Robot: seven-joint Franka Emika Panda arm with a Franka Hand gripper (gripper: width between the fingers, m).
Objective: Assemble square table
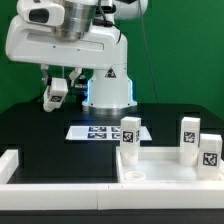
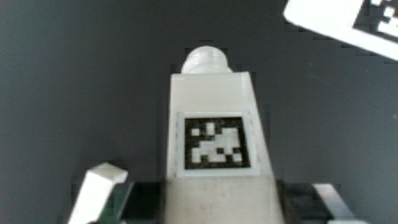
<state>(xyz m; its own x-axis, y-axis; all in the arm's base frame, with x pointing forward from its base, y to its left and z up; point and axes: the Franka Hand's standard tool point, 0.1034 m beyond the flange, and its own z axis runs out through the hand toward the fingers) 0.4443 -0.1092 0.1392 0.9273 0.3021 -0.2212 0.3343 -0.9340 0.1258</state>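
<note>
The square tabletop (image 1: 160, 168) lies rim up at the exterior view's front right. Three white tagged legs stand on it: one at the far left corner (image 1: 130, 133) and two at the right (image 1: 188, 134) (image 1: 210, 151). My gripper (image 1: 56, 98) hangs in the air at the exterior view's left, well above the black table. It is shut on the fourth leg (image 2: 215, 120), which also shows in the exterior view (image 1: 58, 91). In the wrist view the leg sticks out between my fingers (image 2: 98, 195) with its tag facing the camera and its rounded tip pointing away.
The marker board (image 1: 100, 131) lies flat in the middle of the black table. A long low white rail (image 1: 22, 165) runs along the front left. The arm's base (image 1: 108, 90) stands behind. A white tagged corner (image 2: 347, 20) shows at the wrist view's edge.
</note>
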